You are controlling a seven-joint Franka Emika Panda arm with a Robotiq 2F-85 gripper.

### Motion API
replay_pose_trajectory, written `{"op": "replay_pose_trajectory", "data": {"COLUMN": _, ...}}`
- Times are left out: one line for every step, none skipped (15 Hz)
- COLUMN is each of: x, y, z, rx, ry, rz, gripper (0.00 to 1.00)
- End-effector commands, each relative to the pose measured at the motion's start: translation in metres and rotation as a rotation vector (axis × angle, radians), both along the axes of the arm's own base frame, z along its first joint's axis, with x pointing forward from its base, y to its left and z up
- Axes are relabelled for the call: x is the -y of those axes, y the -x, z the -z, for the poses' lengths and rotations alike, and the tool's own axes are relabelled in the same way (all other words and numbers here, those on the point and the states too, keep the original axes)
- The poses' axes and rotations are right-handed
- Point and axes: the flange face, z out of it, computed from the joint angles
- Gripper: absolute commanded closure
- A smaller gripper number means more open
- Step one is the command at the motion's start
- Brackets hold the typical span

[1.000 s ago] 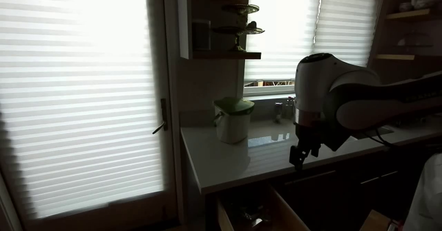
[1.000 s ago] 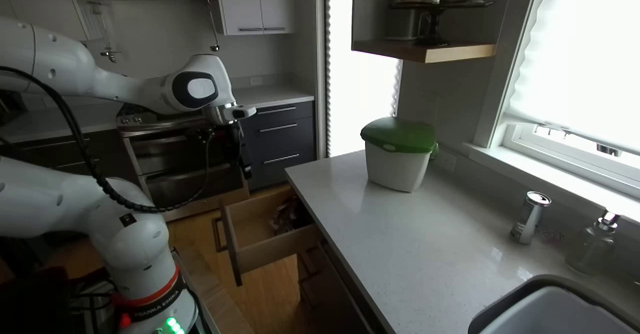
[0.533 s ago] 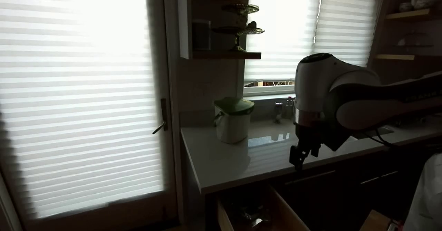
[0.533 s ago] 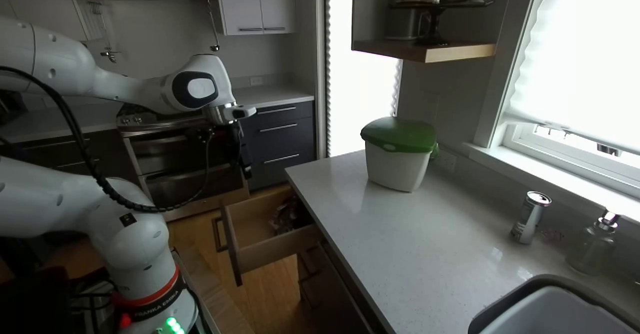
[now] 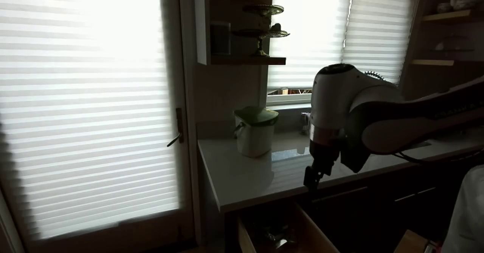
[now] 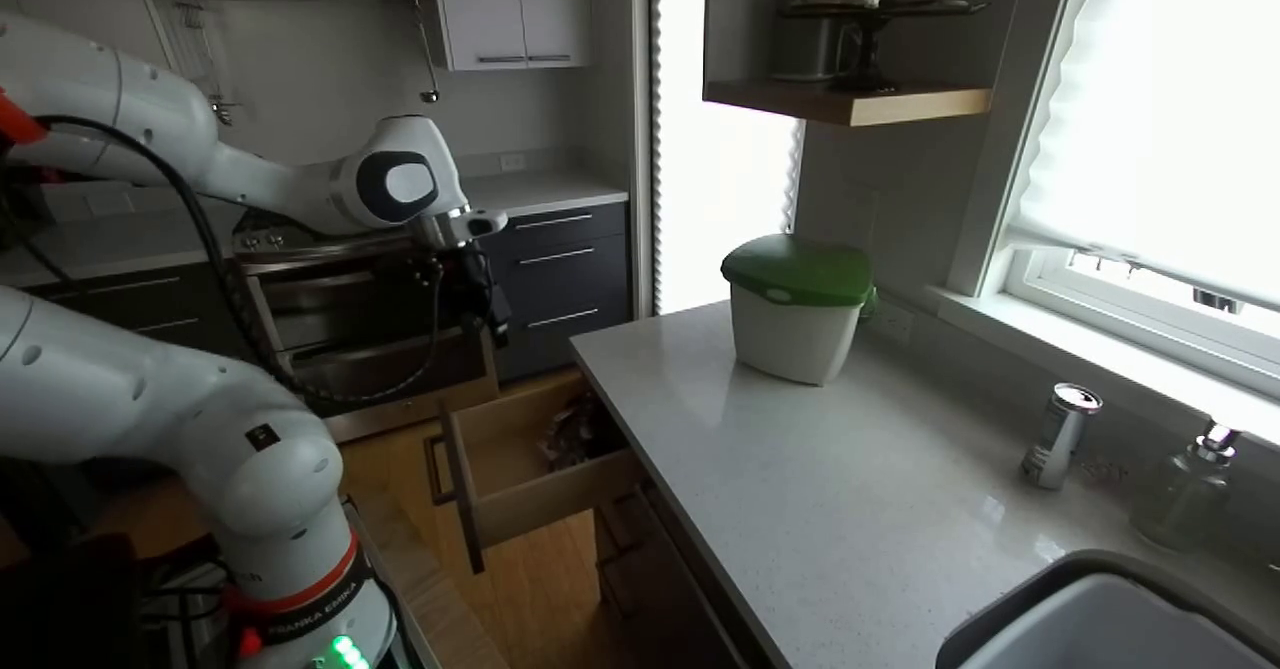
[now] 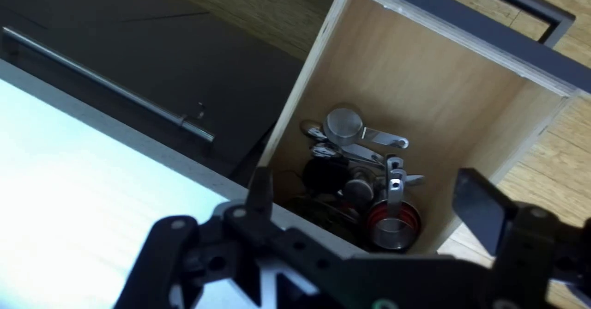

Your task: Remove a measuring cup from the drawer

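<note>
The jaws are spread wide, hanging higher than the pulled-out drawer (image 7: pixel 438 82)! And there, in the wrist view, is the metal measuring cup (image 7: pixel 343 125), lying inside near the left wall, handle pointing right, well apart from the jaws. Another metal cup (image 7: pixel 392 233) sits to the right. In an exterior view, a green-lidded bin (image 6: pixel 798 309) stands far along the desk (image 6: pixel 800 509), a silver can (image 6: pixel 1060 439) to its right.

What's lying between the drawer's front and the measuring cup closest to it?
Nothing: in the wrist view, only bare wooden drawer bottom separates that measuring cup from the drawer's front.
</note>
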Motion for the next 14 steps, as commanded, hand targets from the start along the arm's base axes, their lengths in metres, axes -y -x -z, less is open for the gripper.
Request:
{"op": "replay_pose_trajectory", "data": {"x": -0.035, "y": -0.022, "z": 0.025, "rx": -0.031, "ry": -0.027, "rz": -0.091, "gripper": 0.00}}
{"op": "replay_pose_trajectory", "data": {"x": -0.042, "y": -0.027, "z": 0.032, "rx": -0.033, "ry": -0.030, "rz": -0.104, "gripper": 0.00}}
{"op": "replay_pose_trajectory", "data": {"x": -0.049, "y": -0.032, "z": 0.040, "rx": -0.044, "ry": -0.043, "rz": -0.118, "gripper": 0.00}}
{"op": "replay_pose_trajectory", "data": {"x": -0.054, "y": -0.038, "z": 0.050, "rx": -0.052, "ry": -0.045, "rz": -0.115, "gripper": 0.00}}
{"op": "replay_pose_trajectory", "data": {"x": -0.057, "y": -0.044, "z": 0.057, "rx": -0.056, "ry": -0.059, "rz": -0.114, "gripper": 0.00}}
{"op": "replay_pose_trajectory", "data": {"x": -0.060, "y": -0.050, "z": 0.065, "rx": -0.068, "ry": -0.071, "rz": -0.117, "gripper": 0.00}}
{"op": "replay_pose_trajectory", "data": {"x": -0.063, "y": -0.056, "z": 0.073, "rx": -0.071, "ry": -0.086, "rz": -0.117, "gripper": 0.00}}
{"op": "replay_pose_trajectory", "data": {"x": -0.065, "y": -0.061, "z": 0.080, "rx": -0.066, "ry": -0.100, "rz": -0.119, "gripper": 0.00}}
{"op": "replay_pose_trajectory", "data": {"x": -0.067, "y": -0.067, "z": 0.087, "rx": -0.052, "ry": -0.115, "rz": -0.122, "gripper": 0.00}}
{"op": "replay_pose_trajectory", "data": {"x": -0.069, "y": -0.072, "z": 0.094, "rx": -0.051, "ry": -0.130, "rz": -0.126, "gripper": 0.00}}
{"op": "replay_pose_trajectory", "data": {"x": -0.069, "y": -0.078, "z": 0.101, "rx": -0.040, "ry": -0.145, "rz": -0.130, "gripper": 0.00}}
{"op": "replay_pose_trajectory", "data": {"x": -0.067, "y": -0.083, "z": 0.108, "rx": -0.027, "ry": -0.163, "rz": -0.135, "gripper": 0.00}}
{"op": "replay_pose_trajectory", "data": {"x": -0.065, "y": -0.088, "z": 0.115, "rx": -0.022, "ry": -0.184, "rz": -0.138, "gripper": 0.00}}
{"op": "replay_pose_trajectory", "data": {"x": -0.062, "y": -0.093, "z": 0.121, "rx": 0.000, "ry": -0.194, "rz": -0.160, "gripper": 0.00}}
